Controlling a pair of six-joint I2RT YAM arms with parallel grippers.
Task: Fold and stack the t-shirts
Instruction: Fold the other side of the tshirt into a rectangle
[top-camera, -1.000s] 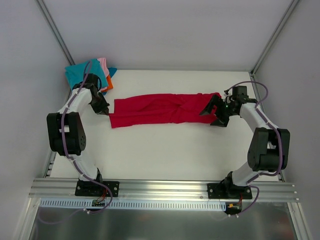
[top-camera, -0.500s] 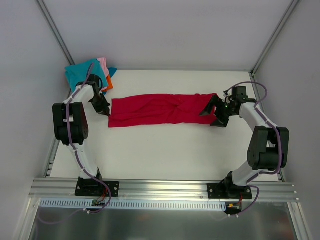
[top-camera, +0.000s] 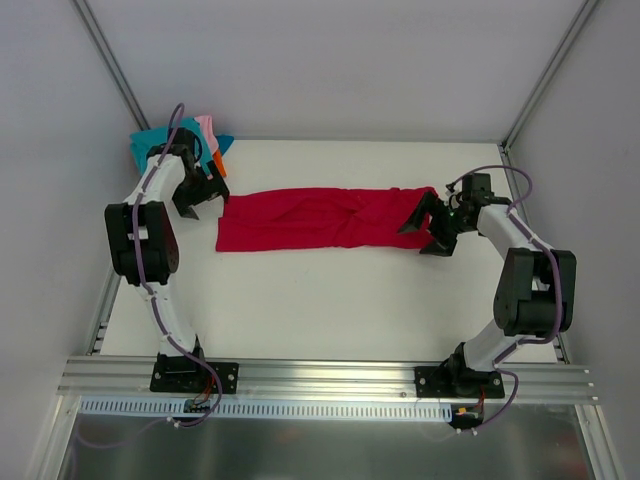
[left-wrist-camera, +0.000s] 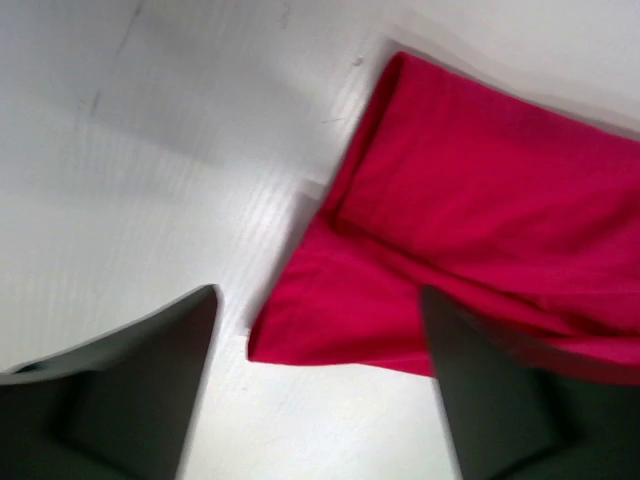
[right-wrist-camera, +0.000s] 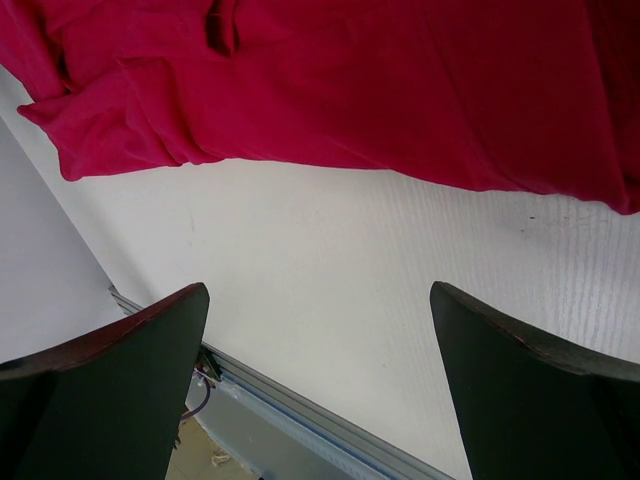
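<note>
one red shirt laid out, one small pile, two arms

one red t-shirt (top-camera: 320, 218): we record it folded into a long band, lying flat across the middle of the white table (top-camera: 330, 300), running left to right. in the left wrist view its left end shows doubled layers with a folded edge.

one pile of other t-shirts (top-camera: 180, 145): at the far left corner of the table. we count four colours showing, teal, pink, orange and blue; how many garments lie under them we cannot tell.

one left gripper (top-camera: 203, 195): jaws parted, nothing between them, just beside the left end of the red t-shirt and near the pile. in its wrist view the left finger stands above bare table and the right one above the cloth, with the cloth edge between them, not touching it.

one right gripper (top-camera: 428, 228): jaws spread wide, grasping nothing, at the right end of the red t-shirt. in its wrist view its fingers (right-wrist-camera: 520, 390) frame bare table, the cloth lying beyond the tips.
</note>
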